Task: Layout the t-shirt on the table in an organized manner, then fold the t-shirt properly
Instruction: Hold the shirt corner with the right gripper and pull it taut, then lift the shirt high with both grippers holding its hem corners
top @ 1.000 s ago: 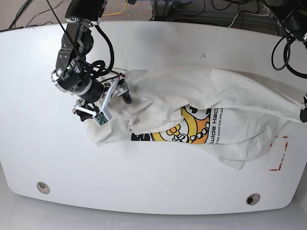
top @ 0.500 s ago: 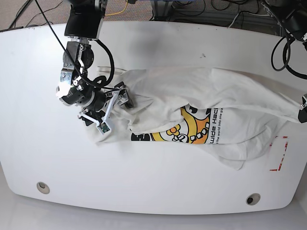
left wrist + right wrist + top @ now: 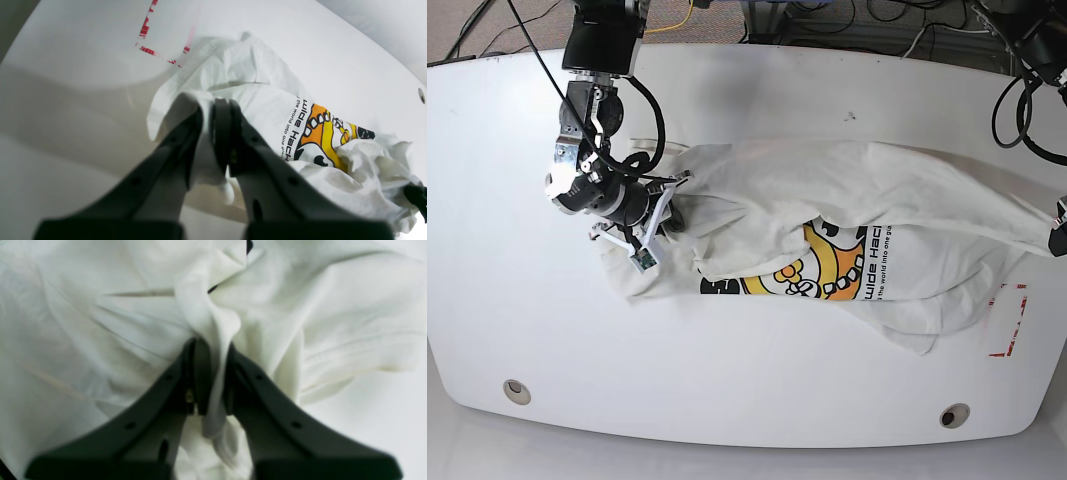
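Pulled closer over the t-shirt (image 3: pixel 827 215) was the right claw (image 3: pixel 211 350), clamped on a fold. Cloth was pinched by the left claw (image 3: pixel 213 110) too.

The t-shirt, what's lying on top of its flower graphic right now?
A folded-over flap of the t-shirt itself drapes across the upper and left part of the flower graphic. Only the graphic's lower portion and some lettering show; the rest is hidden beneath the cloth.

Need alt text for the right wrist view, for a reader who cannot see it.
The right gripper, seen from behind its dark jaws, is shut on a raised fold of the off-white t-shirt. Rumpled cloth fills most of the view; bare white table shows at lower right.
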Robot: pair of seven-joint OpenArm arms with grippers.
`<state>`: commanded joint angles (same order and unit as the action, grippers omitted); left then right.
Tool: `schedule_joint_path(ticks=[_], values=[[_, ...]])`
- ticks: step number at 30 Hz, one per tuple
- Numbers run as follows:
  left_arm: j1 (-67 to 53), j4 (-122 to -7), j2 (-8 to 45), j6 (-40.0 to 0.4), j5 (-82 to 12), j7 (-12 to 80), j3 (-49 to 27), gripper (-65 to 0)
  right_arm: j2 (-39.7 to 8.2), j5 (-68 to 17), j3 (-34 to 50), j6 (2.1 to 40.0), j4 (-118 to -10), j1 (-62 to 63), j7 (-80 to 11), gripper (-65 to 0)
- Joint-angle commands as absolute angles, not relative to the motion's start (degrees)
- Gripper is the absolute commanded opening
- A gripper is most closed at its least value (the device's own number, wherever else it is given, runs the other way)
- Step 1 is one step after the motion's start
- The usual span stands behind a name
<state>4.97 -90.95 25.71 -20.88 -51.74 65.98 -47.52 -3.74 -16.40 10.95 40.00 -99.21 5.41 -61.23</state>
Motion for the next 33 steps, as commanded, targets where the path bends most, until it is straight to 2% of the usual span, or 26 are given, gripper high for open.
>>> schedule_joint_path(ticks=[3, 12, 17, 20, 24, 29, 33], values=[[5.1, -90.9, 25.7, -20.9, -51.7, 66.0, -46.3, -64.2, -3.7, -16.4, 10.9, 40.0, -101.8, 4.8, -61.2, -65.0], [5.5, -91.4, 25.7, -20.9, -52.1, 66.0, -44.9, -64.2, -3.7, -16.2, 10.9, 40.0, -108.4, 5.1, -64.2, -65.0], [10.9, -93.1, 26.2, -20.9, -52.1, 66.2, -42.9, -64.2, -4.5, -16.1, 11.3, 40.0, -109.8, 9.5, -64.7, -65.0], [15.6, -94.1, 26.3, -20.9, -52.0, 66.2, -41.4, -64.2, -7.0, -16.1, 11.2, 40.0, -109.4, 13.1, -65.5, -65.0], [24.5, -93.8, 28.5, -20.9, -51.5, 66.2, -37.5, -64.0, -8.0, -16.1, 11.0, 40.0, -107.1, 20.2, -66.1, -65.0], [37.0, -89.2, 29.5, -21.0, -49.5, 66.2, -32.3, -64.0, -11.3, -16.2, 10.9, 40.0, -102.7, 29.5, -67.2, -65.0], [48.7, -82.4, 30.8, -23.9, -47.9, 66.1, -29.8, -64.0, -13.3, -16.3, 10.9, 40.0, -96.9, 38.8, -67.2, -65.0]])
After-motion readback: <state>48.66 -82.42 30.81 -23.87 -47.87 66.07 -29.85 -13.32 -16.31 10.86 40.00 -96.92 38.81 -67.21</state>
